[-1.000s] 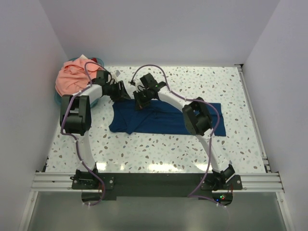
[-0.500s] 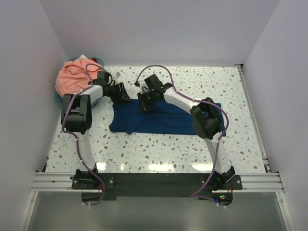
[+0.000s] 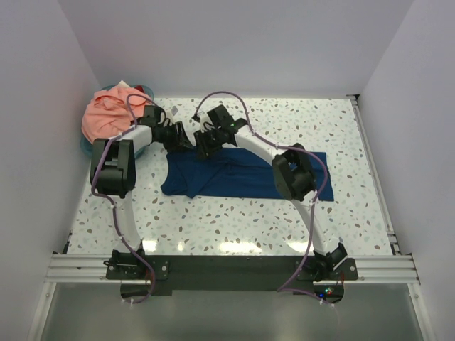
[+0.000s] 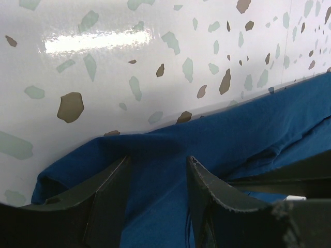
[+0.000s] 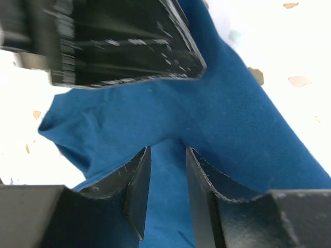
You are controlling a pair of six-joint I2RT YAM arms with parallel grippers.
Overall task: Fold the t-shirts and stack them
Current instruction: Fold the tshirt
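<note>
The navy blue t-shirt (image 3: 242, 177) lies spread across the middle of the table, with no print showing. Both grippers meet at its far left edge. My left gripper (image 3: 183, 138) is partly open over the navy cloth (image 4: 155, 206), which fills the space between its fingers (image 4: 158, 159). My right gripper (image 3: 202, 148) sits close beside it, also partly open over a raised fold of the cloth (image 5: 168, 150). The left gripper's black body (image 5: 124, 46) fills the top of the right wrist view. The salmon-pink t-shirt (image 3: 106, 114) is heaped at the back left.
The round teal basket (image 3: 85, 147) under the pink shirt stands in the back left corner against the wall. White walls enclose the speckled table (image 3: 284, 121) on three sides. A metal rail (image 3: 370, 163) runs along the right edge.
The right gripper shifted slightly toward the near right, then back toward the far left, closer to the left gripper. The left arm and the shirt's outline barely changed.
</note>
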